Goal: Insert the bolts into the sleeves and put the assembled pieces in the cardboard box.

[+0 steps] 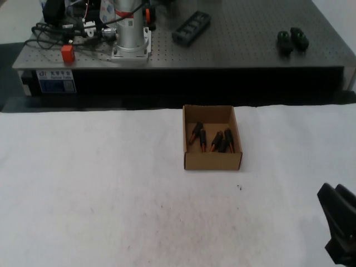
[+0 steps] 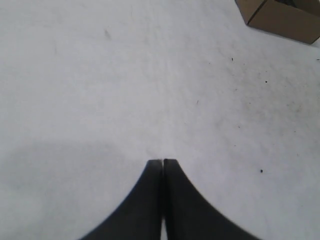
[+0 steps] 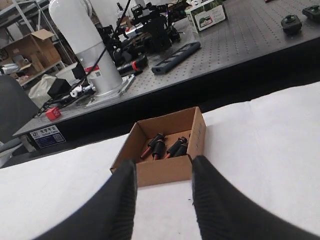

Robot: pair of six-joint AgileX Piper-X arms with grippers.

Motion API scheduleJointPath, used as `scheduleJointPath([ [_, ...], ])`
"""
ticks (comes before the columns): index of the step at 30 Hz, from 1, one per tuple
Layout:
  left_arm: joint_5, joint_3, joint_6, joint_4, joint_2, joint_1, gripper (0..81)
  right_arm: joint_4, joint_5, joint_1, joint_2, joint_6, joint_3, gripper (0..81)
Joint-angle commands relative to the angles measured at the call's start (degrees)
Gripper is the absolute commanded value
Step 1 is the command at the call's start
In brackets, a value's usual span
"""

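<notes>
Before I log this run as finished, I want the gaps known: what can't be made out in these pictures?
Count of assembled pieces in the cardboard box: small and overlapping in the high view; the box's near wall covers part of them in the right wrist view.
Whether each piece is fully pushed together: too small in either view.
The cardboard box's inside, left wrist view: cut off by the frame edge.

White-covered bench [image 1: 111, 194], perforated metal table [image 1: 250, 50] behind

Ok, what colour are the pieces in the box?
The pieces are black with orange-red ends; clearest in right wrist view.
</notes>
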State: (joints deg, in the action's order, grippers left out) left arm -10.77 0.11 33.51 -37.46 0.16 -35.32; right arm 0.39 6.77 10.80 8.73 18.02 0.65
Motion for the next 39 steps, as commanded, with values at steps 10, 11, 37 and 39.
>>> scheduleJointPath([
  [10, -0.18, -0.11, 1.04, 0.77, -0.16, 0.13, 0.6, -0.39, 0.20, -0.35, -5.49, -0.03, -0.65, 28.3],
  [11, -0.18, -0.11, 1.04, 0.77, -0.16, 0.13, 0.6, -0.39, 0.20, -0.35, -5.49, -0.03, -0.65, 28.3],
  [37, -0.18, -0.11, 1.04, 0.76, -0.16, 0.13, 0.6, -0.39, 0.20, -0.35, -7.76, -0.03, -0.65, 28.3],
  [39, -0.18, -0.11, 1.04, 0.76, -0.16, 0.13, 0.6, -0.39, 0.20, -0.35, -7.76, -0.03, -0.65, 28.3],
])
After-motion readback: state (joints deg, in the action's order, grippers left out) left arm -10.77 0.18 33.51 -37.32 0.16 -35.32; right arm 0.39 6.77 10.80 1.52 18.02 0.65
